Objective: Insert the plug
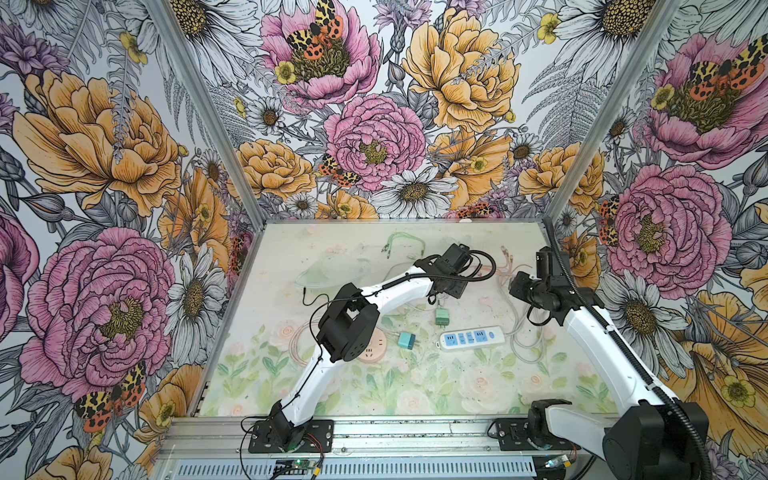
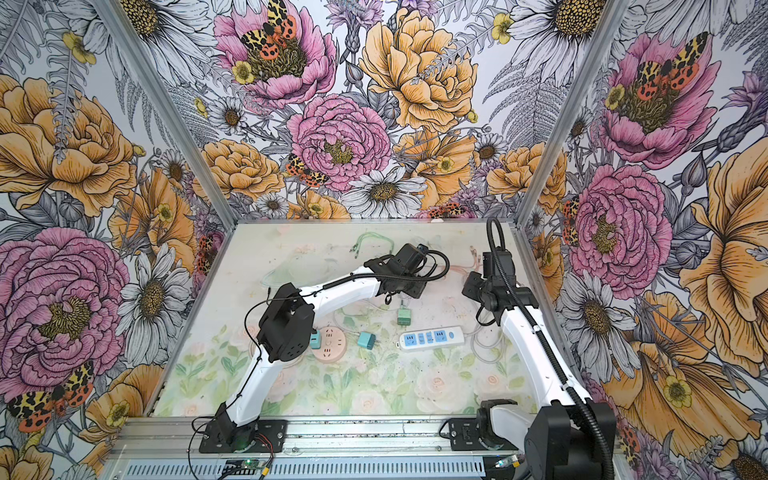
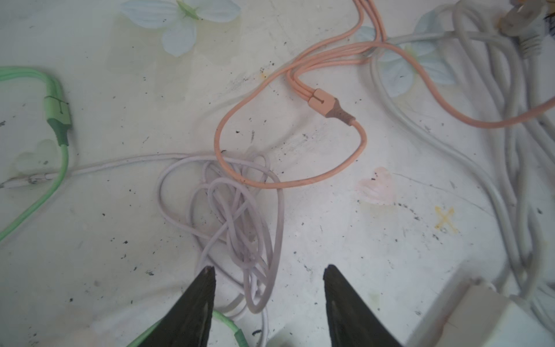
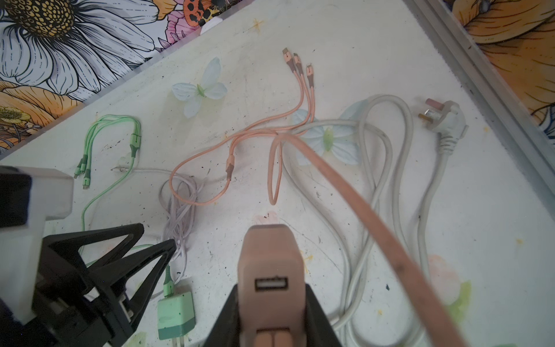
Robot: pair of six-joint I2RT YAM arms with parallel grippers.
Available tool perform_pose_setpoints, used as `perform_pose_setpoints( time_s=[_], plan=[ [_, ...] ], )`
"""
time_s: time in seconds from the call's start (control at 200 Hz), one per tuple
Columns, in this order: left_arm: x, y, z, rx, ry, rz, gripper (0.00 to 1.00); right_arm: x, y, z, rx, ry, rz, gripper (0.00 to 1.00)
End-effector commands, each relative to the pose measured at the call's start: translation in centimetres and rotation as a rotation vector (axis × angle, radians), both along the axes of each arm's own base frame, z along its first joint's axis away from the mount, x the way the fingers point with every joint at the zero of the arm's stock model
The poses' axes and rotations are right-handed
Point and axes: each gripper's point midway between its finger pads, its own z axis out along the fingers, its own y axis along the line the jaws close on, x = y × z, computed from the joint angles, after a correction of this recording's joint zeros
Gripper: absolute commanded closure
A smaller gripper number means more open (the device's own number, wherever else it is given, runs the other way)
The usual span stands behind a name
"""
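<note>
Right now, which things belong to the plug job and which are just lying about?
Job: pink charger, in right gripper; power strip, round socket (possible targets).
Lying about: green charger, teal charger, lilac cable, green cable.

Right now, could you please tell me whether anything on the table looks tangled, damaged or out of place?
Yes: the peach-pink charging cable loops across the tangled lilac cord coil, so lifting one may drag the other. The white mains plug lies loose by the wall rail, and black specks dirty the pale floral tabletop.
</note>
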Motion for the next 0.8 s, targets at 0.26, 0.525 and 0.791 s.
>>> perform_pose_setpoints(
  time_s=[0.26, 0.525, 0.791],
  plan=[
    [2.5, 1.4, -2.4, 0.070, -0.011, 0.082, 0.64, 0.9, 1.2, 2.0, 0.045, -0.064, 0.051, 1.00],
    [4.3, 5.0, -1.7, 0.075, -0.023, 0.198, 0.85, 0.7, 3.0, 2.4, 0.038, -0.072, 0.120, 1.00],
    [5.1, 10.5, -0.6, 0.037, -0.001, 0.307, 0.67, 0.2, 6.1, 2.5, 0.027, -0.075, 0.224, 1.00]
  ],
)
